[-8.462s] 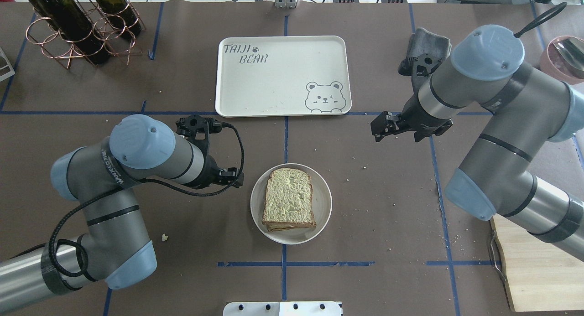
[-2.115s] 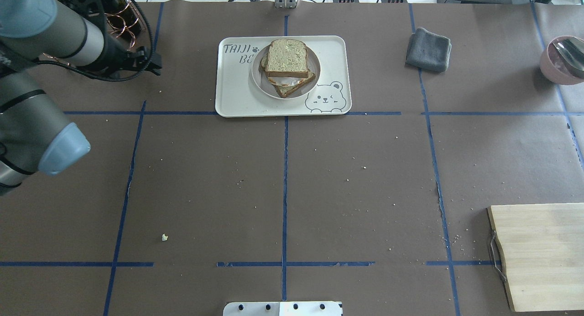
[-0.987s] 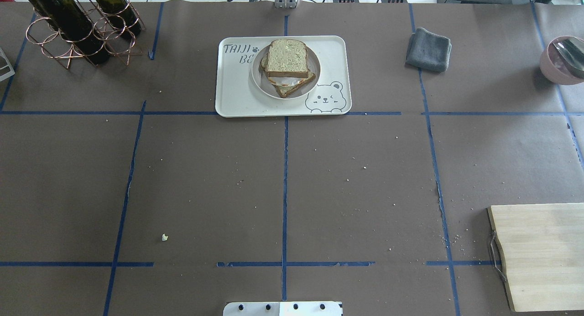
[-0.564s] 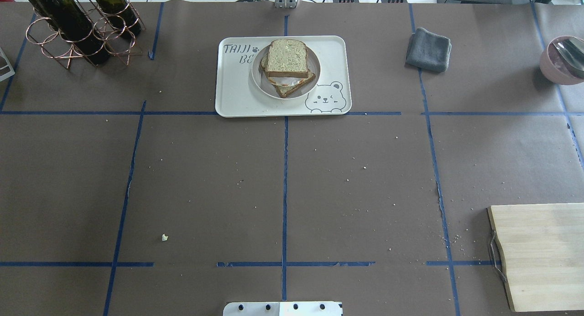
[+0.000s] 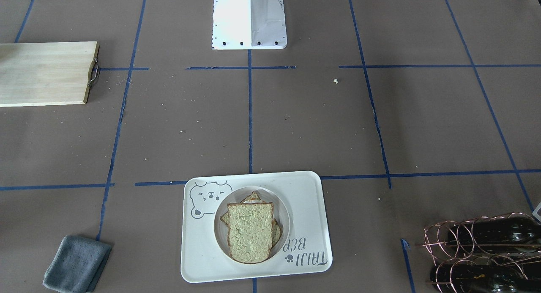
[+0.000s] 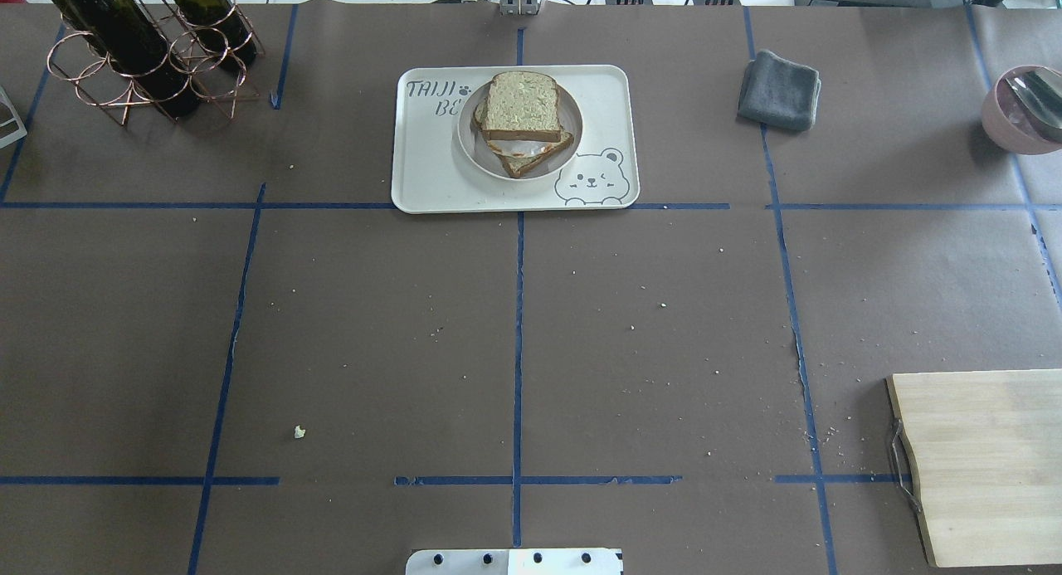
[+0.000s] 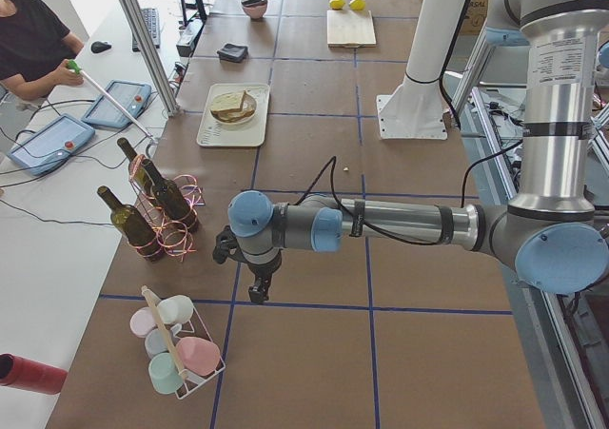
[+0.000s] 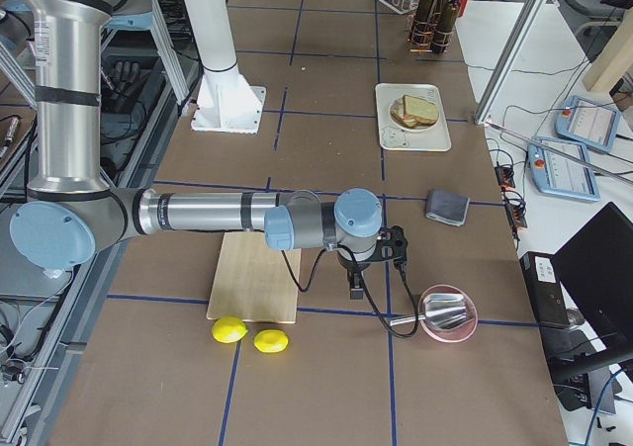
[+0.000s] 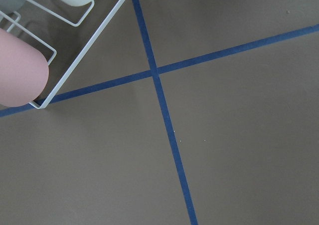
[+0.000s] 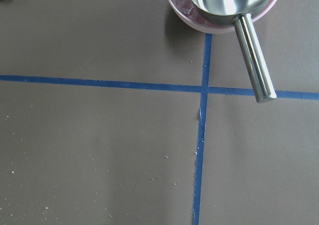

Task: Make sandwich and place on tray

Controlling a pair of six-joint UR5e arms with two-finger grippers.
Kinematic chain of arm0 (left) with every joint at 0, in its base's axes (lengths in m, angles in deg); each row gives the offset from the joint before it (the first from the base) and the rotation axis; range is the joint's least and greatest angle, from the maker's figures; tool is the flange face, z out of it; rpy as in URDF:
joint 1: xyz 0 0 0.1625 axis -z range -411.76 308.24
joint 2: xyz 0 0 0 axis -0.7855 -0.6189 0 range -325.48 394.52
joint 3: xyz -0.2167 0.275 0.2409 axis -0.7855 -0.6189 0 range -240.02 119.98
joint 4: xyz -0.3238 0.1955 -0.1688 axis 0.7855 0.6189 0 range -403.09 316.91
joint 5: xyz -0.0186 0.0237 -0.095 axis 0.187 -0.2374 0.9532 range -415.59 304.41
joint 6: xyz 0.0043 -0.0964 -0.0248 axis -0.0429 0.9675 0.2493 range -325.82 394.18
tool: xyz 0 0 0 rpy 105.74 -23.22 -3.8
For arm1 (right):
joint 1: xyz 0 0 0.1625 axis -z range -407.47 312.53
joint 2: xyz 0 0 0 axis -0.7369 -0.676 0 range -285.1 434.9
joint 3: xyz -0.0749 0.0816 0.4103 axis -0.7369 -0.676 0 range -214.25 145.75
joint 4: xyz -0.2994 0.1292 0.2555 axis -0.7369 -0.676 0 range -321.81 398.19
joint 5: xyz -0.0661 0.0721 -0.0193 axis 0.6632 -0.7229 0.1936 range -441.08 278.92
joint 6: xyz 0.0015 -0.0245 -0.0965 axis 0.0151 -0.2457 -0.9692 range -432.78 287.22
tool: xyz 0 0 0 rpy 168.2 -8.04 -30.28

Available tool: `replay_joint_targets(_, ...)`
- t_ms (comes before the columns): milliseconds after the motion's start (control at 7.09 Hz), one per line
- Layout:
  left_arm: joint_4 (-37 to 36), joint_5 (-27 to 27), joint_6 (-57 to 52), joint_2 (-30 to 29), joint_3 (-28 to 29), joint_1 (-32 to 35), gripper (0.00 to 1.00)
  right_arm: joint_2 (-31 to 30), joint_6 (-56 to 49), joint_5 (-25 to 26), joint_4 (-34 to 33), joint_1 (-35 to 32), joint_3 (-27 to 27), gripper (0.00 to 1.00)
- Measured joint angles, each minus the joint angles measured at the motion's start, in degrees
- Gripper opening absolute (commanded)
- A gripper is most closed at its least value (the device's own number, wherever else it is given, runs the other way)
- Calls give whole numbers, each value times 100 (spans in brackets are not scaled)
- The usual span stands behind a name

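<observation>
The sandwich lies on a small round white plate that stands on the cream bear tray at the table's far middle. Its top slice sits skewed on the lower one, with a white and orange egg edge showing between them. It also shows in the front view. The left gripper hangs over the table's left end by the bottle rack. The right gripper hangs over the right end by the pink bowl. I cannot tell whether either is open or shut.
A copper rack with wine bottles stands at the far left. A grey cloth and a pink bowl with a metal scoop are at the far right. A wooden cutting board is at the near right. A cup rack is by the left gripper.
The plate with the sandwich has gone from the table's middle onto the tray, and the top slice has shifted. Both arms have left the overhead view. Only the right gripper has moved in the last second.
</observation>
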Motion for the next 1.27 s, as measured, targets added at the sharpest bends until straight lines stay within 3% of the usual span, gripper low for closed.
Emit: replay_joint_targets(1269, -7, -3, 413, 7, 29, 17, 100, -113, -67, 57, -26, -138, 28, 100)
